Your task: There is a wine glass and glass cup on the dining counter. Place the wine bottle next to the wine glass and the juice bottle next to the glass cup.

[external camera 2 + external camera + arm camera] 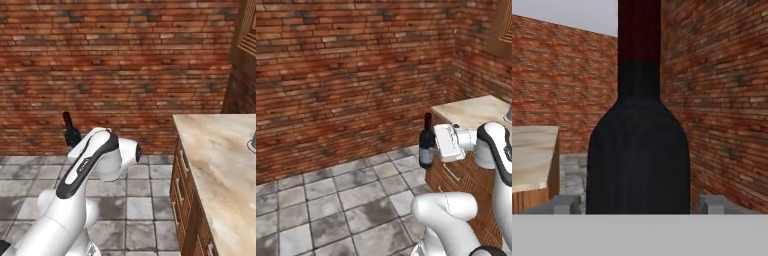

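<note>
Though its base is cut off, wine bottle (638, 150) upright, pinched in the tool (638, 204).

place: kitchen | cues: brick walls (356, 60); tiled floor (331, 210); marble counter (220, 165) over wooden drawers (182, 187)

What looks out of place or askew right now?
Nothing stands out. The wine bottle is upright in the hand, carried over the tiled floor beside the counter. No spill or damage shows.
</note>
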